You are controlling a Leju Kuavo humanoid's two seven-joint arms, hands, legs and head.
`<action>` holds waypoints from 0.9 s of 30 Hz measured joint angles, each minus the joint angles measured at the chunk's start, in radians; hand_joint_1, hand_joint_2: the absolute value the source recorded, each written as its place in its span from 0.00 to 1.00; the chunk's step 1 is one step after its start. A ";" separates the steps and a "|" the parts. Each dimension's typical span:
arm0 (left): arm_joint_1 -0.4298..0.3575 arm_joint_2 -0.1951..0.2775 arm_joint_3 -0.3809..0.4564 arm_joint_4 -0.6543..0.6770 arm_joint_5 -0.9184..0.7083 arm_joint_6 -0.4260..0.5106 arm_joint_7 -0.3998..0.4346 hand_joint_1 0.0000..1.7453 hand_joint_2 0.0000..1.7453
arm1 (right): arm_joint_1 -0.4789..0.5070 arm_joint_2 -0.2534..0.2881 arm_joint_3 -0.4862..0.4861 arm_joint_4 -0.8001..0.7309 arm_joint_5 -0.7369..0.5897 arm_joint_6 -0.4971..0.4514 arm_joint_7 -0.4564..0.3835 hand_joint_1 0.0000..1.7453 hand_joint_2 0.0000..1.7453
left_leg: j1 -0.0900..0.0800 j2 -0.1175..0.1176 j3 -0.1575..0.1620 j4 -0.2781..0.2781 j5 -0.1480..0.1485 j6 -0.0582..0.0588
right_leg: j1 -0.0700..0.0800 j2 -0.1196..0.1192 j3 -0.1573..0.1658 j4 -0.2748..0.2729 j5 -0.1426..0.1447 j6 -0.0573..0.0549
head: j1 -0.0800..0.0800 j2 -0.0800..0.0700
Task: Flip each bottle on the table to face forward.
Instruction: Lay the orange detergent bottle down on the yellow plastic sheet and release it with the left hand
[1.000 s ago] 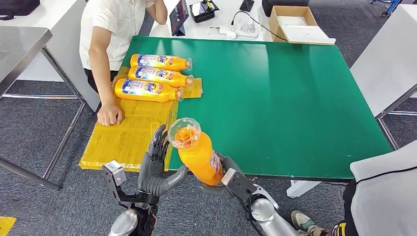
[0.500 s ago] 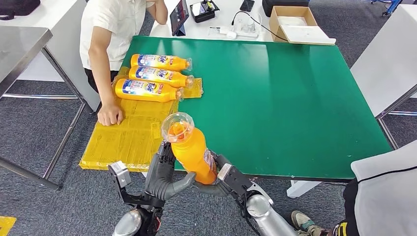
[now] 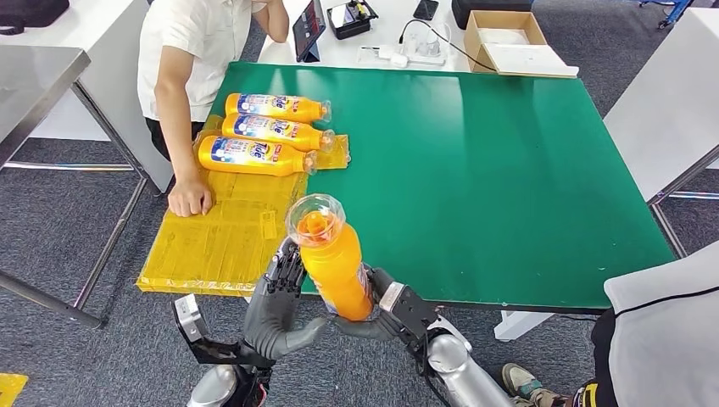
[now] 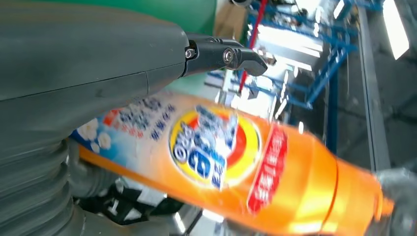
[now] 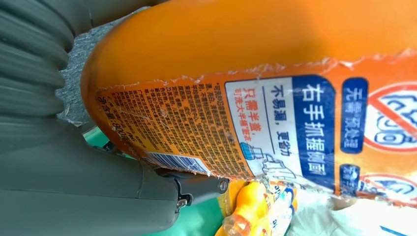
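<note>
Green tabletop (image 3: 509,170), with yellow sheet (image 3: 212,237) over its left near corner. On that sheet's far end, three bottles (image 3: 263,131) lying flat, caps rightward; beside them, a person's fist (image 3: 188,199). Above tabletop's near edge: held bottle (image 3: 335,263), long axis near upright, clear cap up. Grasped low by right hand (image 3: 373,309); left hand (image 3: 275,297) against it, grip unclear.

Orange bottles: four
- lying, far left: three (image 3: 278,108) (image 3: 276,131) (image 3: 254,156)
- upright, near edge: one (image 3: 334,264)

Cardboard boxes: one (image 3: 507,40)
</note>
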 joint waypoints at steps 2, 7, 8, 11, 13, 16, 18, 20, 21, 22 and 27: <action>-0.001 0.001 0.000 0.005 -0.023 -0.021 -0.011 0.00 1.00 | -0.007 0.004 0.003 0.009 -0.001 0.007 -0.005 1.00 1.00 | 0.000 0.000 0.000 0.000 0.000 0.000 | 0.000 0.000 0.000 0.000 0.000 0.000 | 0.000 0.000; -0.001 0.007 0.001 0.021 -0.080 -0.032 -0.032 0.00 1.00 | -0.027 0.011 0.012 0.036 -0.005 0.015 0.017 1.00 1.00 | 0.000 0.000 0.000 0.000 0.000 0.000 | 0.000 0.000 0.000 0.000 0.000 0.000 | 0.000 0.000; -0.001 0.009 0.002 0.024 -0.091 -0.030 -0.034 0.00 1.00 | -0.034 0.012 0.016 0.045 -0.001 0.014 0.029 1.00 1.00 | 0.000 0.000 0.000 0.000 0.000 0.000 | 0.000 0.000 0.000 0.000 0.000 0.000 | 0.000 0.000; -0.001 0.010 0.006 0.031 -0.124 -0.013 -0.034 0.00 1.00 | -0.063 0.013 0.036 0.088 0.019 0.013 0.063 1.00 1.00 | 0.000 0.000 0.000 0.000 0.000 0.000 | 0.000 0.000 0.000 0.000 0.000 0.000 | 0.000 0.000; 0.000 0.011 0.008 0.033 -0.148 0.018 -0.020 0.00 1.00 | -0.084 0.015 0.055 0.118 0.040 0.002 0.085 1.00 1.00 | 0.000 0.000 0.000 0.000 0.000 0.000 | 0.000 0.000 0.000 0.000 0.000 0.000 | 0.000 0.000; 0.001 0.010 0.010 0.035 -0.167 0.075 0.027 0.00 1.00 | -0.111 0.016 0.084 0.158 0.077 -0.035 0.117 1.00 1.00 | 0.000 0.000 0.000 0.000 0.000 0.000 | 0.000 0.000 0.000 0.000 0.000 0.000 | 0.000 0.000; 0.002 0.010 0.011 0.035 -0.169 0.092 0.047 0.00 1.00 | -0.123 0.016 0.100 0.177 0.087 -0.049 0.127 1.00 1.00 | 0.000 0.000 0.000 0.000 0.000 0.000 | 0.000 0.000 0.000 0.000 0.000 0.000 | 0.000 0.000; 0.002 0.010 0.012 0.036 -0.169 0.096 0.053 0.00 1.00 | -0.129 0.016 0.111 0.191 0.090 -0.053 0.130 1.00 1.00 | 0.000 0.000 0.000 0.000 0.000 0.000 | 0.000 0.000 0.000 0.000 0.000 0.000 | 0.000 0.000; 0.002 0.009 0.012 0.036 -0.169 0.096 0.055 0.00 1.00 | -0.131 0.016 0.114 0.195 0.091 -0.054 0.130 1.00 1.00 | 0.000 0.000 0.000 0.000 0.000 0.000 | 0.000 0.000 0.000 0.000 0.000 0.000 | 0.000 0.000; 0.002 0.009 0.013 0.036 -0.169 0.097 0.056 0.00 1.00 | -0.131 0.016 0.117 0.198 0.092 -0.055 0.131 1.00 1.00 | 0.000 0.000 0.000 0.000 0.000 0.000 | 0.000 0.000 0.000 0.000 0.000 0.000 | 0.000 0.000; 0.004 0.005 0.014 0.036 -0.137 0.113 0.081 0.00 1.00 | -0.136 0.015 0.143 0.209 0.118 -0.062 0.159 1.00 1.00 | 0.000 0.000 0.000 0.000 0.000 0.000 | 0.000 0.000 0.000 0.000 0.000 0.000 | 0.000 0.000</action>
